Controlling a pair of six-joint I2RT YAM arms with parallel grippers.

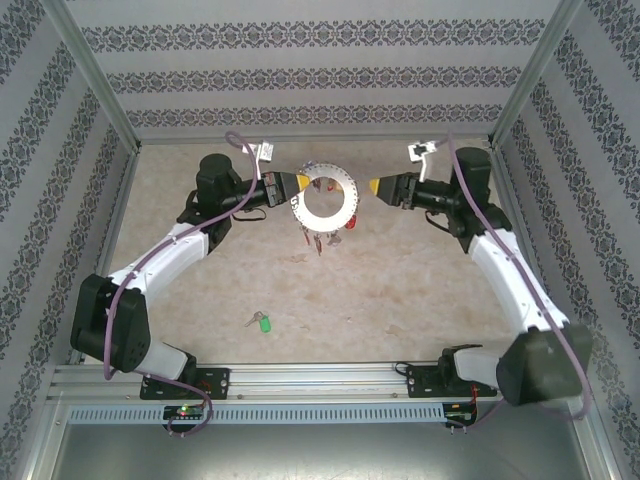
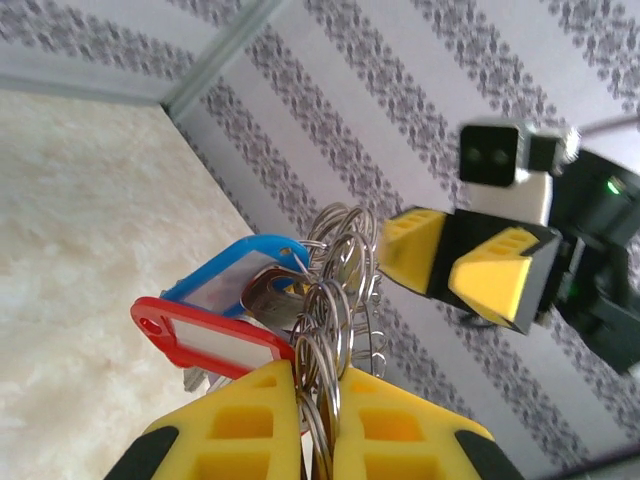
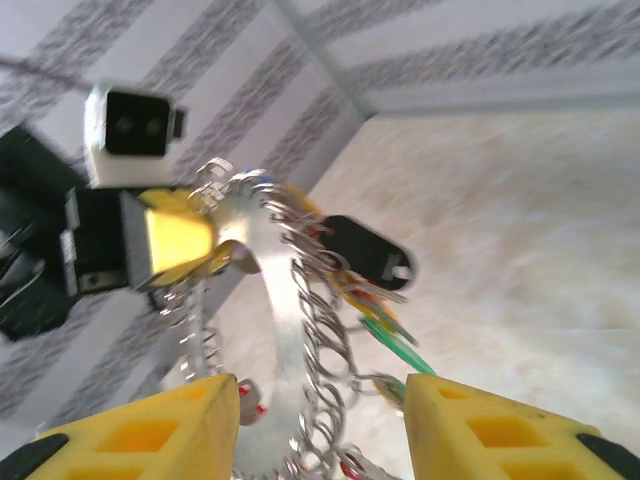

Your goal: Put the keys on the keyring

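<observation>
The keyring [image 1: 326, 200], a big grey ring fringed with small rings and coloured tags, hangs in the air over the far middle of the table. My left gripper [image 1: 301, 183] is shut on its left edge; in the left wrist view the fingertips [image 2: 262, 400] pinch the wire rings [image 2: 340, 260] beside a red tag [image 2: 205, 338] and a blue tag. My right gripper [image 1: 372, 186] is open just right of the ring, and the ring's band [image 3: 272, 300] stands just beyond its spread fingers [image 3: 175, 425]. A green-tagged key [image 1: 262, 321] lies on the table near the front left. No loose red-tagged key is in view.
Patterned walls and metal corner posts [image 1: 100, 90] enclose the beige table [image 1: 400, 290]. Both arm bases sit on the rail [image 1: 320, 380] at the near edge. Several tagged keys [image 1: 320, 240] dangle below the ring.
</observation>
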